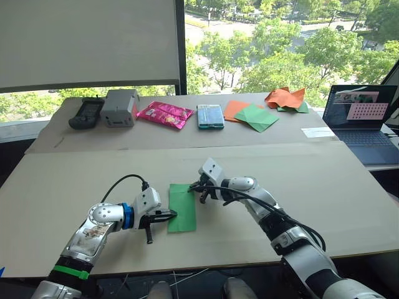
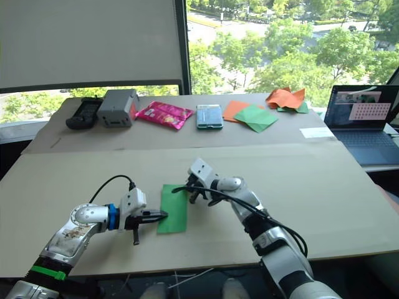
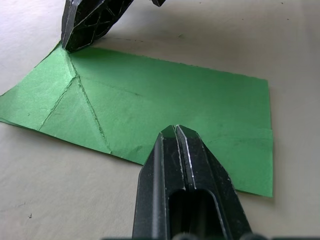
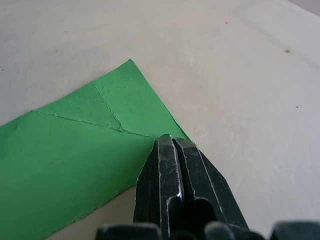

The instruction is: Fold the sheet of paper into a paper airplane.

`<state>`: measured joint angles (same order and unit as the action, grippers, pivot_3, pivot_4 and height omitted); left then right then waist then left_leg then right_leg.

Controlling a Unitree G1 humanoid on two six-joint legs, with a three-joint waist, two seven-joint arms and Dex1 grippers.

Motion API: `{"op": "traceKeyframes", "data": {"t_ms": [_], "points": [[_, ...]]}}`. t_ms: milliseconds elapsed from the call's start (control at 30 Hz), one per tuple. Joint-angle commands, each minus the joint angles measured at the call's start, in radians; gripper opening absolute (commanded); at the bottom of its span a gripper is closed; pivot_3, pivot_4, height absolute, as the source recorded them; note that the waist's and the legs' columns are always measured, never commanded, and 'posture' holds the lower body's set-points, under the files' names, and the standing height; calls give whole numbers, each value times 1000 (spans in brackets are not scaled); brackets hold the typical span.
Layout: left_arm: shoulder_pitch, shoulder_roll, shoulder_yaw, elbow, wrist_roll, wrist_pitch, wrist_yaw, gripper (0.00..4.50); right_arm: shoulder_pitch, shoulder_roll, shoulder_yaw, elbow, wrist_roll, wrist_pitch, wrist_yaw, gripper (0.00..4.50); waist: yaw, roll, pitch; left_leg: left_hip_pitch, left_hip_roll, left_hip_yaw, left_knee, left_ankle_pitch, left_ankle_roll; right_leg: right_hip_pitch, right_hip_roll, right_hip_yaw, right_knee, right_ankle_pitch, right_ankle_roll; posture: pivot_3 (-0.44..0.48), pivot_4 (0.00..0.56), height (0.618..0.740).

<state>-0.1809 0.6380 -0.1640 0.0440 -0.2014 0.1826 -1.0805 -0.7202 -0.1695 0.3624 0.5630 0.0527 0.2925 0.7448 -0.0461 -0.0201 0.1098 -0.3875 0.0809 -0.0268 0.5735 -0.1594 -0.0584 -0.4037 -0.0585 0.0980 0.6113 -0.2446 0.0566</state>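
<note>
The sheet of paper is bright green. It lies flat on the near table as a long rectangle with diagonal creases at its far end. My left gripper is shut, its tip resting on the sheet's near left edge. My right gripper is shut too, and its tip touches the sheet's far right edge beside the creased corner. Neither gripper has the paper between its fingers. A paper airplane is out of view.
Along the far table stand a black device, a grey box, a pink packet, a teal pack, flat orange and green sheets and crumpled orange paper. A laptop sits at the right.
</note>
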Motion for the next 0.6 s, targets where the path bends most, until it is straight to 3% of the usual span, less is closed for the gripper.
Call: {"op": "traceKeyframes", "data": {"t_ms": [33,300,600], "points": [[21,19,-2,3,15,24,4,0,-10,6,-5,73,-30,-23,8,32,0,0,0,0,0,0,0,0,0,0,0,0,0,0,0,0,150,721],[23,17,2,-1,15,26,15,0,61,-14,3,-4,-32,-10,51,32,1,0,0,0,0,0,0,0,0,0,0,0,0,0,0,0,150,721],[14,12,-2,8,19,23,11,0,251,-65,53,-329,-17,116,114,32,3,2,-1,0,0,0,0,-1,-1,0,0,0,0,-2,0,0,150,721]]}}
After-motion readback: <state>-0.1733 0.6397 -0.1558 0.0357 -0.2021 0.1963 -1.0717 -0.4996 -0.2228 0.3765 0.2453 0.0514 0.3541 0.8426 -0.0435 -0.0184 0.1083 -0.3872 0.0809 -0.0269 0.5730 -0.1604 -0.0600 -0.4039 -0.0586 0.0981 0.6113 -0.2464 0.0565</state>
